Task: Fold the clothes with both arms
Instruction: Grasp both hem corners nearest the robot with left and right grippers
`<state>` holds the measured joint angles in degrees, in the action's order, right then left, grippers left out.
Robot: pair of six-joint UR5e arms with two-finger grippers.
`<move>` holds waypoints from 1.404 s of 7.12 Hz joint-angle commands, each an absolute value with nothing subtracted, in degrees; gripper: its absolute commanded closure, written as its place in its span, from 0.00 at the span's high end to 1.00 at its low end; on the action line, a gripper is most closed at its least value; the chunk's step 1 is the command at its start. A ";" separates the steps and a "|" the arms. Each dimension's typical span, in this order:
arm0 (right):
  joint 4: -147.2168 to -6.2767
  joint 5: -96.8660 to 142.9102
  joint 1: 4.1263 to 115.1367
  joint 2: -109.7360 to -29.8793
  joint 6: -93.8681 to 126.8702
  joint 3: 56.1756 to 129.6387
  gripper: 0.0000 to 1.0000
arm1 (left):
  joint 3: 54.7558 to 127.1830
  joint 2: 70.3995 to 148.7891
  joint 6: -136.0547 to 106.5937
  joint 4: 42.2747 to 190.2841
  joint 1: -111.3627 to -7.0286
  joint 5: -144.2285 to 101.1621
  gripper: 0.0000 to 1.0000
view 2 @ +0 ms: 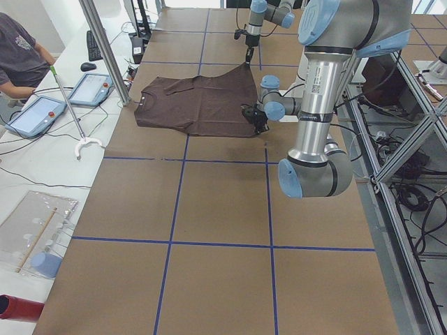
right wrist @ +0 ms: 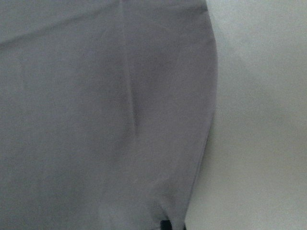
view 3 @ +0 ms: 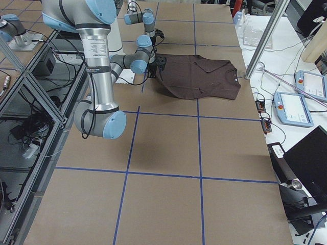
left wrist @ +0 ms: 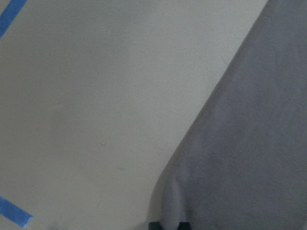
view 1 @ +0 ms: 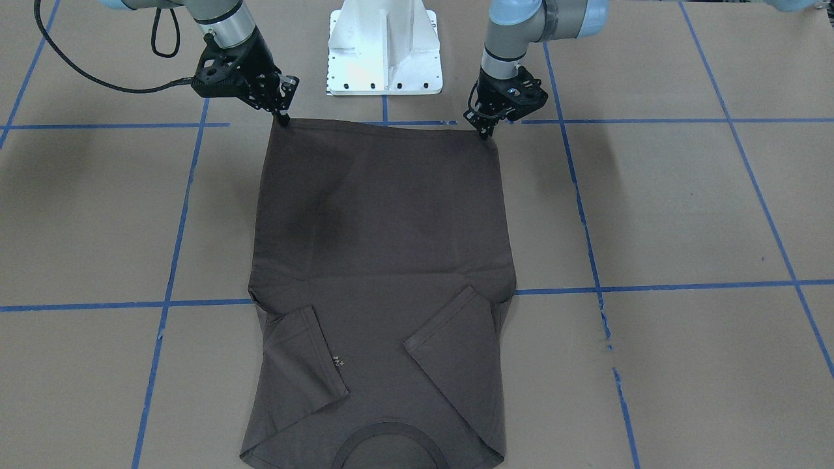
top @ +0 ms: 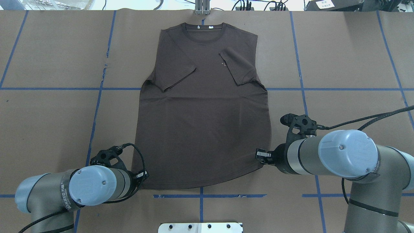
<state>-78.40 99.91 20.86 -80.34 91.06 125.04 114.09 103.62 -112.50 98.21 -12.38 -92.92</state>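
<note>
The dark brown T-shirt (top: 203, 123) lies on the brown paper table with the hem's right corner lifted, collar (top: 203, 29) away from the robot, both short sleeves (view 1: 306, 365) folded in over the chest. My left gripper (top: 144, 175) is at the hem's left corner, and the left wrist view shows fabric (left wrist: 240, 143) between its closing fingertips (left wrist: 154, 225). My right gripper (top: 259, 157) is at the hem's right corner, and the right wrist view shows fabric (right wrist: 105, 120) pinched between its fingertips. In the front-facing view the hem (view 1: 384, 127) runs between the left gripper (view 1: 485, 133) and the right gripper (view 1: 284, 120).
The white base pedestal (view 1: 384, 52) stands just behind the hem. Blue tape lines (top: 97, 106) grid the table. An operator (view 2: 21, 49) and teach pendants (view 2: 35, 115) are beyond the table's far side, by a metal pole (view 2: 105, 49).
</note>
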 commanded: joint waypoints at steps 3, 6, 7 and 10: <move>-78.40 101.68 21.71 -82.08 91.05 126.56 0.00 | 118.62 102.84 -107.26 94.77 -12.48 -93.16 0.00; -78.40 111.95 19.53 -84.62 91.14 130.32 0.00 | 131.97 103.10 -107.14 86.07 -11.52 -95.00 0.00; -78.40 112.15 15.68 -88.12 91.14 133.21 0.00 | 133.93 103.10 -107.14 84.39 -8.90 -96.23 0.00; -78.40 111.36 13.88 -89.48 91.41 135.79 0.00 | 135.36 103.62 -107.67 82.71 -5.36 -96.33 0.00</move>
